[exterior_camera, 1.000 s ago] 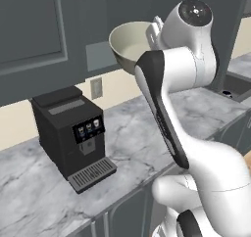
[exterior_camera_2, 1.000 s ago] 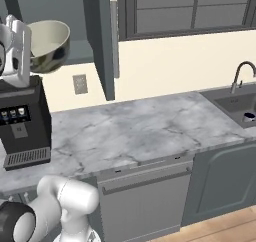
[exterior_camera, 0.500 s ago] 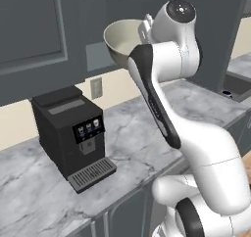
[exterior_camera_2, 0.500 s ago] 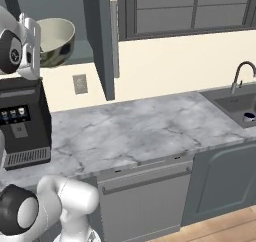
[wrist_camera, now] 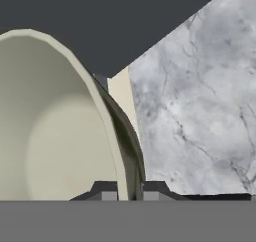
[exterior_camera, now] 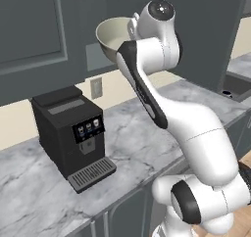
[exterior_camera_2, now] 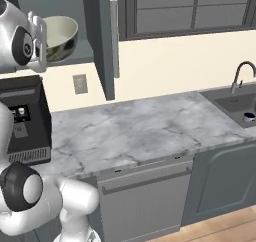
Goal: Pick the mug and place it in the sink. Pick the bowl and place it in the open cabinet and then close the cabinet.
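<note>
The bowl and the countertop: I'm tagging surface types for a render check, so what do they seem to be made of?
The bowl looks like glazed ceramic or stoneware: olive-green with dark patches outside, cream inside, with a soft sheen, though painted plastic is possible. The countertop looks like polished marble or marble-look stone: grey-white with darker veining.

Your open cabinet (exterior_camera_2: pixel 75 6) mouth is free ahead, its door (exterior_camera_2: pixel 102 41) flanks one side, coffee machine (exterior_camera: pixel 73 133) stands below.
</note>
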You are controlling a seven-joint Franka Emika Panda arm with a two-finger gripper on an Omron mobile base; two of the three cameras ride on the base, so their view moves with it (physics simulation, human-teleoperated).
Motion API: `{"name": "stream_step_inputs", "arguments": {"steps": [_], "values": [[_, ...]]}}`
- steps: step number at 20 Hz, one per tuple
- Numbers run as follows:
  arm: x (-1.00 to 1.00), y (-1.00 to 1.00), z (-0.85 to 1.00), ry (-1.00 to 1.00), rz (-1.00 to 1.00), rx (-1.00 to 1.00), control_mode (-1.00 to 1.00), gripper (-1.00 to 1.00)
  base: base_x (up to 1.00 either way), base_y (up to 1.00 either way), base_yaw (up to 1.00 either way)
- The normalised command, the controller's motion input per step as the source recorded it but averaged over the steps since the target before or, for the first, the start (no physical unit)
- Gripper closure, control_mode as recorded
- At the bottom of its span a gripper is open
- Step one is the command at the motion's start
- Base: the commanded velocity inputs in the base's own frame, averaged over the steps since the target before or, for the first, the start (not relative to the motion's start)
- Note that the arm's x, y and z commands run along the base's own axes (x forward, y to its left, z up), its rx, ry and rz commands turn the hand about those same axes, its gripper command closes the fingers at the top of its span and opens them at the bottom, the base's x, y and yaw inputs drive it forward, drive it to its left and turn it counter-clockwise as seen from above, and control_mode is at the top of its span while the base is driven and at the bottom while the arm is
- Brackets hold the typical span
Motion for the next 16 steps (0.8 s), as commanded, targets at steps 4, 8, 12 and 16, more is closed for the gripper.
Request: {"name": "stream_step_inputs", "arguments": {"steps": [4,8,12,16], "values": [[0.61,0.16,0.00,0.00,0.00,0.02,-1.00,1.00,0.00,0.00,0.00],[0.60,0.18,0.00,0.00,0.00,0.02,-1.00,1.00,0.00,0.00,0.00],[0.53,0.11,0.00,0.00,0.00,0.02,-1.00,1.00,0.00,0.00,0.00],[0.44,0.03,0.00,0.00,0.00,0.05,-1.00,1.00,0.00,0.00,0.00]]}}
